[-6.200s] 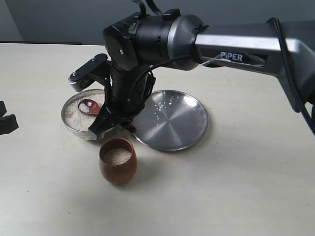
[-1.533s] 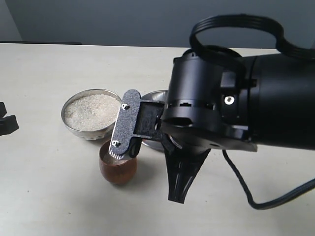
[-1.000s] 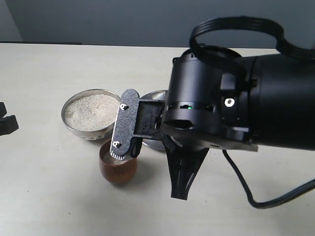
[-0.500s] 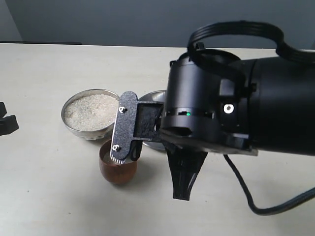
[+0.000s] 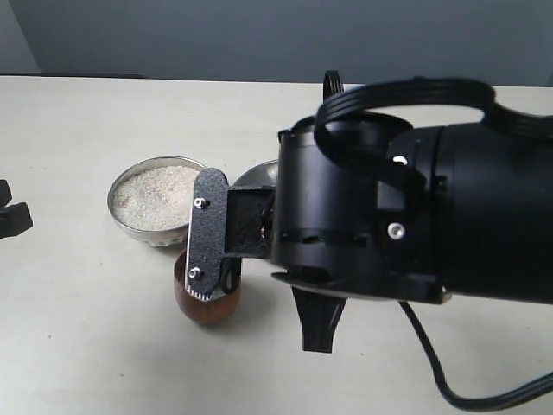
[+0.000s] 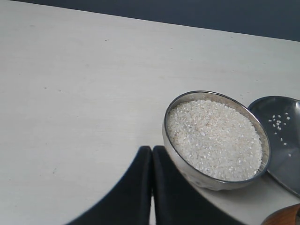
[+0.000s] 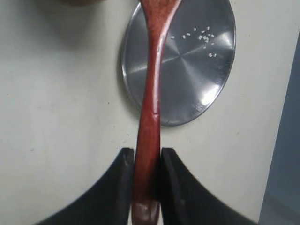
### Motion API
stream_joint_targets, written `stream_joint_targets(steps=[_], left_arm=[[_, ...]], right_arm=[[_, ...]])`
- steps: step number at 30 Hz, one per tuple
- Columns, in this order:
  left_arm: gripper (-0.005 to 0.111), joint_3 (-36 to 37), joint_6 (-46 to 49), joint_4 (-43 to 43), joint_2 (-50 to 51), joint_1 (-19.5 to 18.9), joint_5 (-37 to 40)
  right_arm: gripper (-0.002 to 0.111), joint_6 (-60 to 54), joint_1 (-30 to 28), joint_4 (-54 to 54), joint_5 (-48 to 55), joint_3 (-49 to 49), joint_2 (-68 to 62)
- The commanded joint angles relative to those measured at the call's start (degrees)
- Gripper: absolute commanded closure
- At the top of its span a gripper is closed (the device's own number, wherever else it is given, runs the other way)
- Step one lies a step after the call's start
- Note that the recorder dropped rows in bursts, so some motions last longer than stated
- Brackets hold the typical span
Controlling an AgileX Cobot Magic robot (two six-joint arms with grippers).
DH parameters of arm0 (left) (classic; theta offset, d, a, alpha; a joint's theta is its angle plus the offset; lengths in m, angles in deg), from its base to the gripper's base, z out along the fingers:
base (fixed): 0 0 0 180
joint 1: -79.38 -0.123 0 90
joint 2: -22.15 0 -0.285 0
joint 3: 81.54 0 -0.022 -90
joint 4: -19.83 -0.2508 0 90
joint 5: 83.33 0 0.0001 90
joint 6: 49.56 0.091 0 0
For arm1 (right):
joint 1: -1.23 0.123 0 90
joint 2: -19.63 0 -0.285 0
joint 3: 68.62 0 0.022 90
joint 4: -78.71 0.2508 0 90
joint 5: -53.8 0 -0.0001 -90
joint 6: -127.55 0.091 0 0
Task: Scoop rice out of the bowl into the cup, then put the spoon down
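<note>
My right gripper (image 7: 147,157) is shut on the spoon (image 7: 151,93), clamping the end of its long red-brown handle; the spoon head runs out of the frame. In the exterior view the big black right arm hides the spoon, and a bracket on its gripper blocks the view of the wooden cup's mouth. The steel bowl (image 5: 138,232) behind the cup is full of rice (image 5: 154,197). My left gripper (image 6: 152,154) is shut and empty, well to the left of the bowl (image 6: 187,164) with its rice (image 6: 213,138).
A flat steel plate (image 7: 197,79) with a few stray grains lies beside the bowl, under the spoon handle. It also shows in the left wrist view as the plate (image 6: 281,136). The right arm blocks much of the exterior view.
Over the last second the right arm has shifted left and turned a little, and the bracket on its gripper has dropped a little in the exterior view. Bowl, cup and left gripper have stayed put.
</note>
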Motion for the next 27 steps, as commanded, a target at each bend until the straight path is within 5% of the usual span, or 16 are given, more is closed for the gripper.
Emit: stream_joint_targets(steps=[1, 27], left_arm=[[0.106, -0.4, 0.0, -0.3, 0.2, 0.3, -0.2], [0.106, -0.4, 0.0, -0.3, 0.2, 0.3, -0.2]], right_arm=[[0.109, -1.5, 0.1, -1.2, 0.9, -0.3, 0.3], [0.109, -4.1, 4.1, -6.8, 4.7, -0.3, -3.9]])
